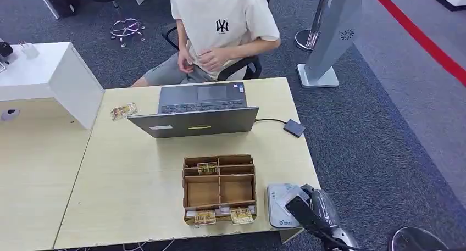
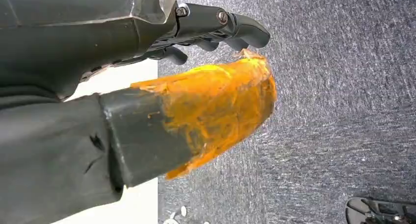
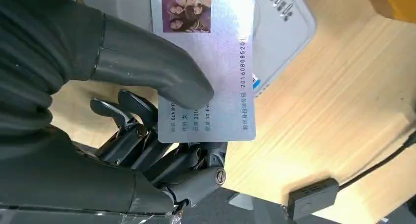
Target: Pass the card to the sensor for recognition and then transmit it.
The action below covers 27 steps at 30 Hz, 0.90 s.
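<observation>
Right hand (image 3: 147,111) pinches the card (image 3: 216,62) — thumb on top, fingers beneath — just over the grey sensor (image 3: 289,33). Left hand (image 2: 186,87) hangs off the bench (image 1: 132,179), fingers open, holding nothing.

Pale silvery card (image 3: 216,62), grey sensor (image 3: 289,33), light wood-grain table (image 3: 338,111), brown box (image 1: 218,189).

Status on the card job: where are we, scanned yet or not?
Done: the right hand has the card pinched between thumb and fingers. In hand: the card is held over the grey sensor at the table's near right corner; whether it has registered cannot be told. Left: passing it on, presumably to the person behind the laptop.
</observation>
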Motion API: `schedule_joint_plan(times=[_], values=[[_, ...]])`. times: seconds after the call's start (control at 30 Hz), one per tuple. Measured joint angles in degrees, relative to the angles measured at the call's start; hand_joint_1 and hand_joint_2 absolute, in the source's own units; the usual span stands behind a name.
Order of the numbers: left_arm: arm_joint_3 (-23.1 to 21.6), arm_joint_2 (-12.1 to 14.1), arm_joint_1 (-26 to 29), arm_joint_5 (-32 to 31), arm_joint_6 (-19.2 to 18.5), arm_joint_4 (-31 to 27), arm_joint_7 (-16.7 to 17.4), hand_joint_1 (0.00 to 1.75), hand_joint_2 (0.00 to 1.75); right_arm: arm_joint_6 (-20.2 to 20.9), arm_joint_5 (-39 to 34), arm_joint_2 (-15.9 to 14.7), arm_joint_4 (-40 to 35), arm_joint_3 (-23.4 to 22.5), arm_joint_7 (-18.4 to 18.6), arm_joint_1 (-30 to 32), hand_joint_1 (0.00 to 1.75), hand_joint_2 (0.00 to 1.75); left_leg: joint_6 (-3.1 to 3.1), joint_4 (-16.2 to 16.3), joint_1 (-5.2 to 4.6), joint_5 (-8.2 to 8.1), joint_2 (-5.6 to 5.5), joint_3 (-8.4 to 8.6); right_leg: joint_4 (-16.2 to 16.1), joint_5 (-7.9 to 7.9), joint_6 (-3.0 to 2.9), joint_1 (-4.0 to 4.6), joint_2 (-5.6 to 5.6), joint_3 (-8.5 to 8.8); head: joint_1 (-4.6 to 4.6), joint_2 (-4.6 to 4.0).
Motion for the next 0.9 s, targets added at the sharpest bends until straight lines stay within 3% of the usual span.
schedule_joint_plan(times=[0.9], values=[[0.64,0.00,0.00,-0.76,-0.17,0.00,0.46,0.00,0.00,-3.54,3.22,-0.42,2.54,1.97,2.30,-0.49,1.75,1.75,0.00,0.00,0.00,0.00,0.02,0.20,-0.01,0.00,0.00,0.00,0.03,0.18,0.00,0.00]])
